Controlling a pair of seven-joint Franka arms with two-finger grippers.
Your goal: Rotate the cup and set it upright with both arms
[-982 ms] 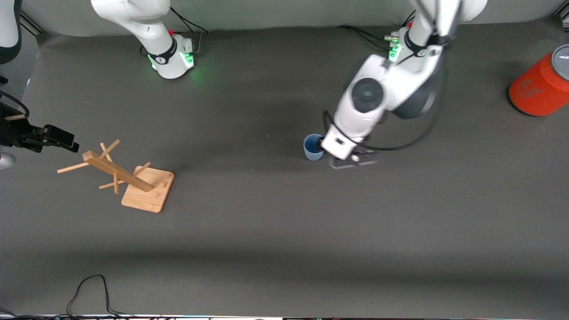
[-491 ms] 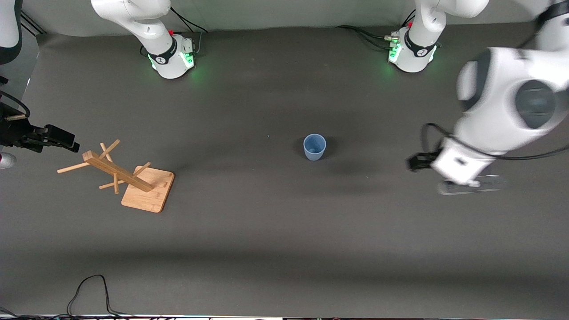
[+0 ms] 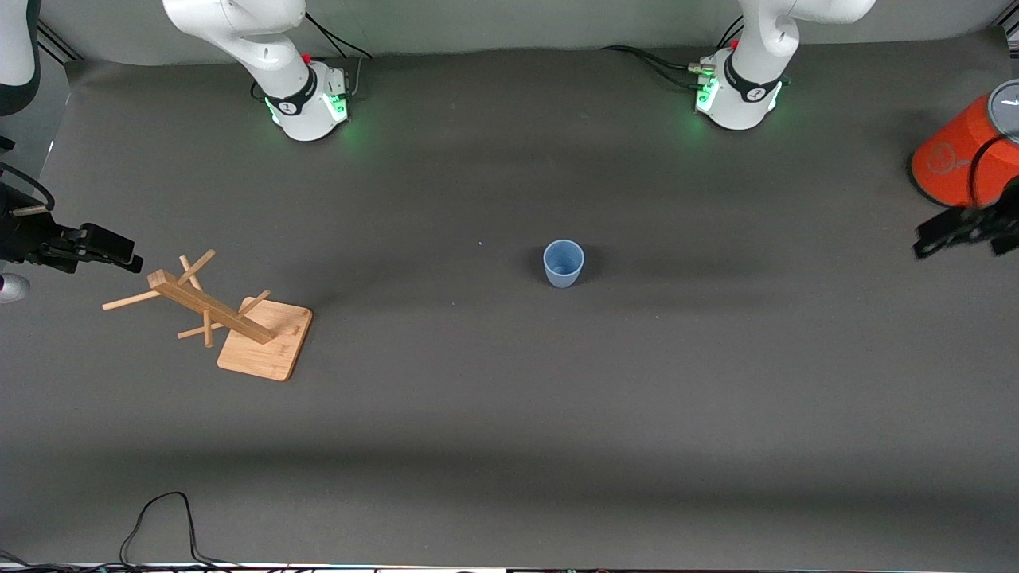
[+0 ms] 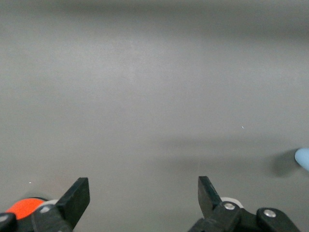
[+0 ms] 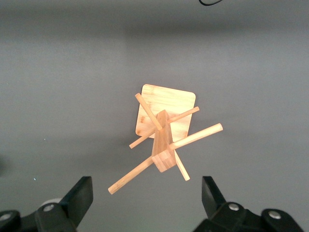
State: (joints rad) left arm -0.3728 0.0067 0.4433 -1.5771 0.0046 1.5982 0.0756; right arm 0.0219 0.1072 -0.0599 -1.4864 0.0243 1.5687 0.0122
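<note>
Fingers (image 4: 77, 193) spread wide on both grippers, nothing in either.
Cup (image 3: 564, 263) sits upright mid-table, alone. Left gripper (image 3: 959, 229) hangs beside the orange cylinder (image 3: 951, 163); right gripper (image 3: 87, 247) waits over the rack (image 3: 227, 318).

A robotics lab, set up for manipulation trials. Two white arms are bolted by round green-lit bases (image 3: 306, 99) to a bench (image 3: 509, 414) covered edge to edge in plain dark grey matting. Black cables (image 3: 159, 525) trail over the bench's edge nearest the front camera, and more run from the bases. The few props are sparse and staged: a wooden peg rack (image 3: 227, 318), a pale-blue cup (image 3: 564, 263) and an orange cylinder (image 3: 959, 159), well apart from each other
</note>
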